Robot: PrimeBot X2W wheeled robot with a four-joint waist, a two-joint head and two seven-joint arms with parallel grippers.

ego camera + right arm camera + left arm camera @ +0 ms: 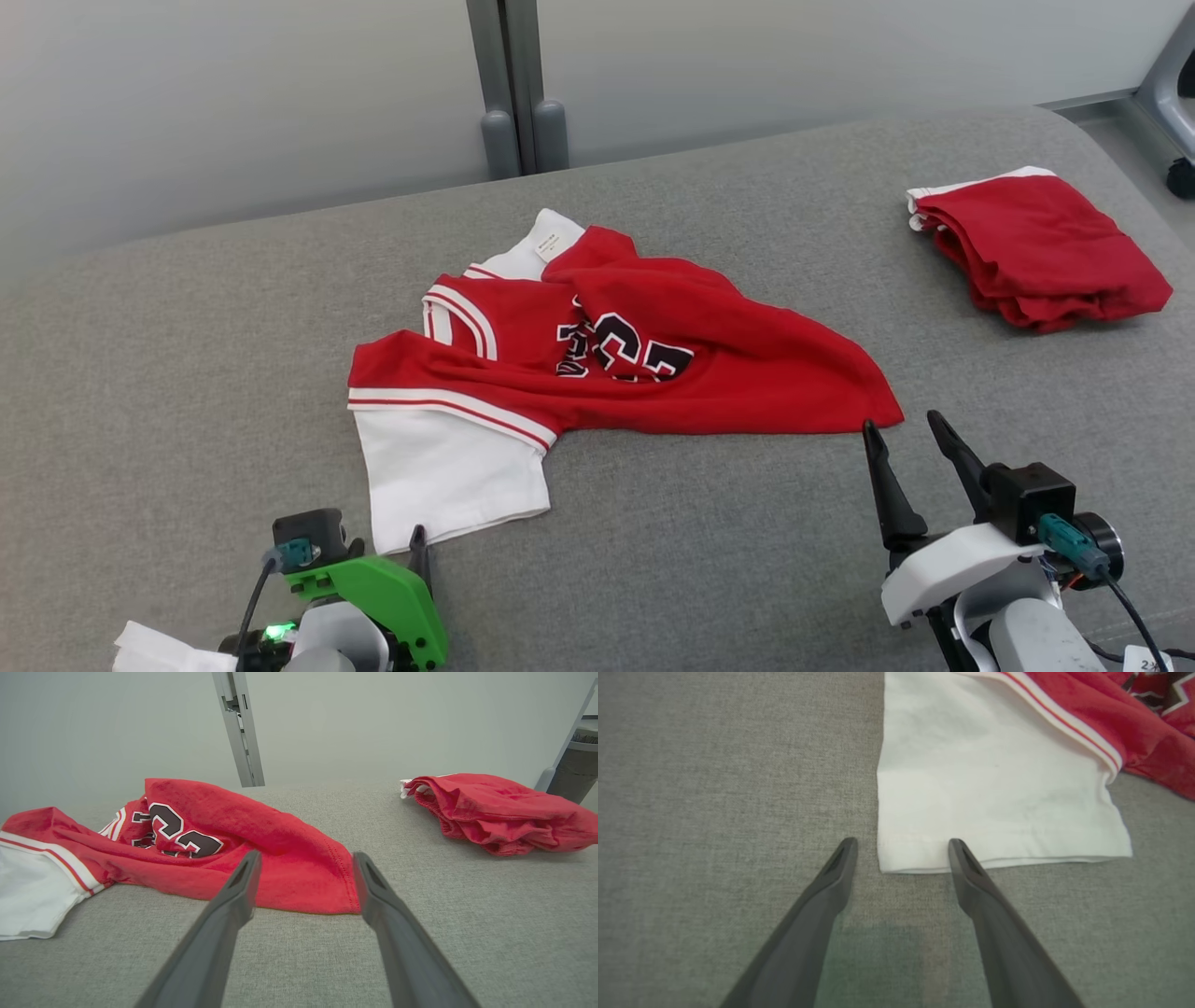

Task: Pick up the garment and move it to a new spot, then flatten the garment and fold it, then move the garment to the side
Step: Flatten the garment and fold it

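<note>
The garment point(597, 364) is a red jersey with dark numbers and a white sleeve, lying crumpled in the middle of the grey surface. My left gripper point(902, 843) is open, its tips straddling the near left corner of the white sleeve point(985, 793); in the head view one of its fingers point(419, 553) shows just below that sleeve. My right gripper point(303, 856) is open too, with the garment's red lower corner point(322, 891) between its fingertips; in the head view that gripper point(904, 429) stands just right of the corner.
A second, folded red garment point(1036, 247) lies at the far right of the grey padded surface point(187, 392). A grey post point(518, 84) stands against the pale wall behind. A chair leg with a wheel point(1178, 112) is at the upper right.
</note>
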